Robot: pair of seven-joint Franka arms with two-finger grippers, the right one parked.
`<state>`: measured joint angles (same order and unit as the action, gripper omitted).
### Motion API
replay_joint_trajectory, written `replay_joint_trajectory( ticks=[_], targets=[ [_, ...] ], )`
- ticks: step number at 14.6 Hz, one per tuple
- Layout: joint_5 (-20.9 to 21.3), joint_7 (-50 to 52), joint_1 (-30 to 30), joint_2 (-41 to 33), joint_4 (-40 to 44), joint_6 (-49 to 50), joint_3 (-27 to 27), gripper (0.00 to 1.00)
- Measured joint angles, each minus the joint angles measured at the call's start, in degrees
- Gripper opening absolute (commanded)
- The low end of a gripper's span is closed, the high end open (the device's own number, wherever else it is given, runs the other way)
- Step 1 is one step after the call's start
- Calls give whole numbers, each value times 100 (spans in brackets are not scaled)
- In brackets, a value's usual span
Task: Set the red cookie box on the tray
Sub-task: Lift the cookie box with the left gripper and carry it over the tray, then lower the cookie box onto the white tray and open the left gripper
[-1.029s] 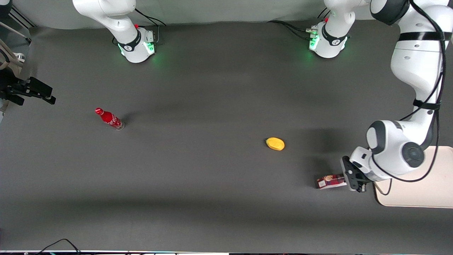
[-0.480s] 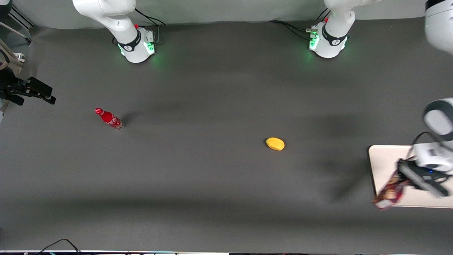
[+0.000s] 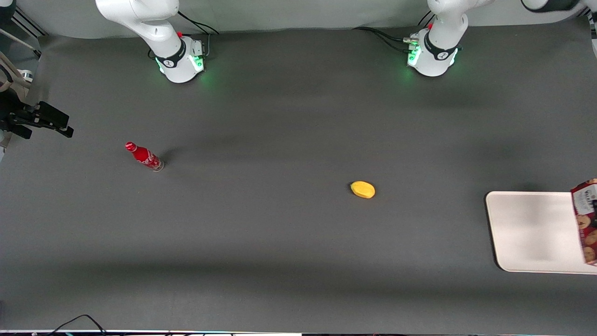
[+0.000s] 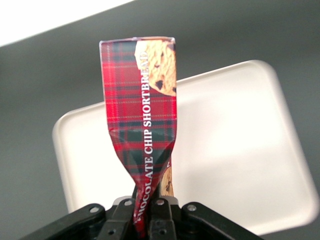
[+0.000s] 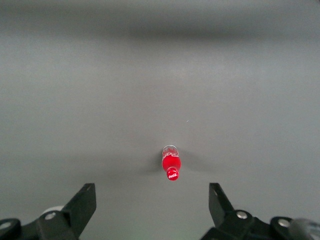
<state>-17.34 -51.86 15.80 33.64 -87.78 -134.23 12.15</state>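
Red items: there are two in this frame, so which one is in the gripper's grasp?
The red cookie box, tartan with cookie pictures, is pinched in the gripper above the tray. The small red bottle stands alone on the table, toward the parked arm's end.

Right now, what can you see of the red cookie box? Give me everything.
The red cookie box is a thin carton in red tartan with cookie pictures and white lettering reading CHOCOLATE CHIP SHORTBREAD along its narrow side. It is held off the table, above the tray, with no part seen touching it. The gripper is shut on one end, and the cardboard looks pinched and creased there. In the front view only part of the box shows, at the frame's edge over the tray's working-arm end.
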Motion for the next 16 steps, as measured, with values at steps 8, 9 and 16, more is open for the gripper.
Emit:
replay_joint_trajectory(
  ticks=[8, 9, 16],
  targets=[
    [-15, 909, 466, 1752, 1612, -2, 195, 0],
    [-15, 990, 489, 1891, 1727, 81, 196, 0],
    [249, 1226, 568, 2069, 2011, 356, 205, 100]
  ],
)
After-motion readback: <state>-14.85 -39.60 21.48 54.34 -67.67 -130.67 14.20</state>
